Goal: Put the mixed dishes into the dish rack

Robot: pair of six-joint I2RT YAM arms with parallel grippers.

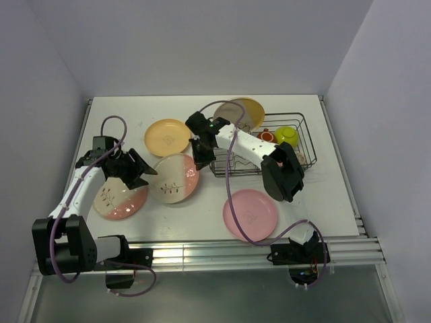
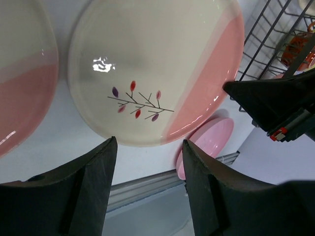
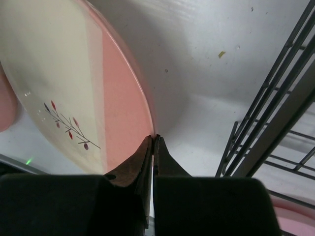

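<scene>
A cream-and-pink sprig plate (image 1: 174, 178) is tilted mid-table; it also shows in the left wrist view (image 2: 147, 73) and the right wrist view (image 3: 64, 88). My right gripper (image 1: 200, 158) (image 3: 154, 139) is shut, its tips against this plate's pink rim on the rack side. My left gripper (image 1: 138, 171) (image 2: 149, 147) is open and empty, just off the plate's left edge. A second cream-and-pink plate (image 1: 120, 200) lies below my left arm. A yellow-orange plate (image 1: 168, 137) and a pink plate (image 1: 250, 214) lie flat. The dish rack (image 1: 306, 131) holds a leaning plate (image 1: 241, 113), a dark red mug (image 1: 266, 135) and a lime-yellow bowl (image 1: 287, 136).
The right arm (image 1: 279, 171) crosses the rack. The rack's wires (image 3: 275, 113) stand close to the right of my right gripper. A metal rail (image 1: 222, 252) runs along the table's near edge. Walls close in left, right and back.
</scene>
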